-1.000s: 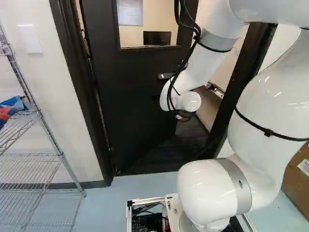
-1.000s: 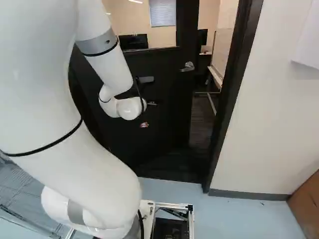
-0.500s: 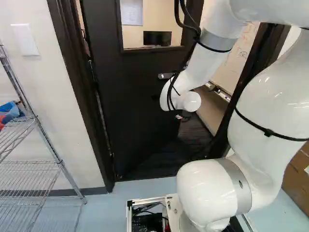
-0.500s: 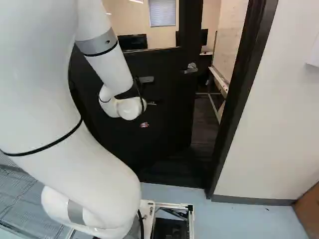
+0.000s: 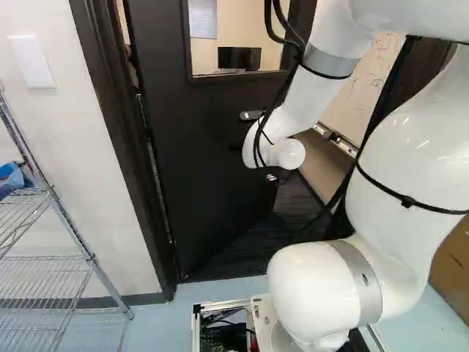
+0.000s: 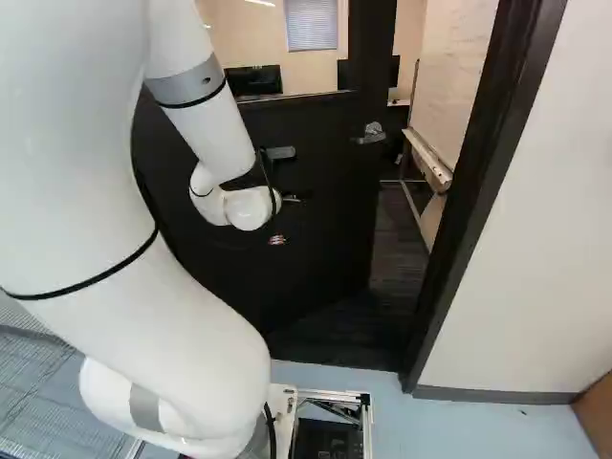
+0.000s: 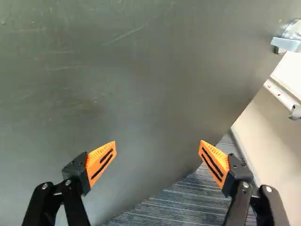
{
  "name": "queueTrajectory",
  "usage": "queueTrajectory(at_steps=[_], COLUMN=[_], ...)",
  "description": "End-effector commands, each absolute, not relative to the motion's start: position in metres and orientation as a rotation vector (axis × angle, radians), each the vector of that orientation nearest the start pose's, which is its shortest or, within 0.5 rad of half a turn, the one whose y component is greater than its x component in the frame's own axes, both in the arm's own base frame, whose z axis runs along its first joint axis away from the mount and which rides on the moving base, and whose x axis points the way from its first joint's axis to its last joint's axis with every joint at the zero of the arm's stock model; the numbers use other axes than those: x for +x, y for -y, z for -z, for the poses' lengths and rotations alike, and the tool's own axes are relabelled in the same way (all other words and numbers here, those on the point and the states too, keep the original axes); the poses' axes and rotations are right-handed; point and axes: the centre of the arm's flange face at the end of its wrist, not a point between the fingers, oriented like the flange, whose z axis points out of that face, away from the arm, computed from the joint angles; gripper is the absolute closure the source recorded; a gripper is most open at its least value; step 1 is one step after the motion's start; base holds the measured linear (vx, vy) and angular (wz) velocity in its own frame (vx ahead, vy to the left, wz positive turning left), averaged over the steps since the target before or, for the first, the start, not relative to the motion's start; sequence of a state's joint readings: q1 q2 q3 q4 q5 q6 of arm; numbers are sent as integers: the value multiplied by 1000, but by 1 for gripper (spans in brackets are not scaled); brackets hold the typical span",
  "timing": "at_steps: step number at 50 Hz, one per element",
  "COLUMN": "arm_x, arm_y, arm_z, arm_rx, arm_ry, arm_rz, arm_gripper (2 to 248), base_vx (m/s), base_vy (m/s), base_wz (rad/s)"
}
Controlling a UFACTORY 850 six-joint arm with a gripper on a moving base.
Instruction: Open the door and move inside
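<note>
- My white arm point(image 6: 212, 134) reaches ahead to a dark door point(image 5: 209, 154) standing part-way open, its free edge at the right swung inward and a gap showing between it and the door frame point(image 6: 476, 201)
- The black claw point(image 6: 276, 239) is spread wide, its two orange pads well apart with nothing held between them; the door's face lies ahead of it, though I cannot tell whether any part touches
- A metal lever handle point(image 6: 371, 134) sits near the door's right edge, to the right of my claw and apart from it
- Through the opening at right, I see a striped dark floor point(image 7: 188, 202) and a whiteboard point(image 5: 366, 81); through the door's window, a black monitor point(image 5: 239, 57) appears on the far side
- On the near side, a wire shelf point(image 5: 44, 260) stands at left by the wall, a cardboard box point(image 5: 451, 271) at right
</note>
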State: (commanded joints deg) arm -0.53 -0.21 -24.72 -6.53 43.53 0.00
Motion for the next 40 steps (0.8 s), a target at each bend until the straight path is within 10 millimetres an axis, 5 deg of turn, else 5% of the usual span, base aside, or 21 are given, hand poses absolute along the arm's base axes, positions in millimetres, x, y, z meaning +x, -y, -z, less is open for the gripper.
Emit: queueTrajectory(at_steps=[40], arm_x=[404], arm_y=[-4], arm_z=[-397], arm_rx=[-2579], arm_ry=[54], arm_rz=[1780], arm_gripper=[3], base_vx=[6], base_vy=[3], base_wz=[-1])
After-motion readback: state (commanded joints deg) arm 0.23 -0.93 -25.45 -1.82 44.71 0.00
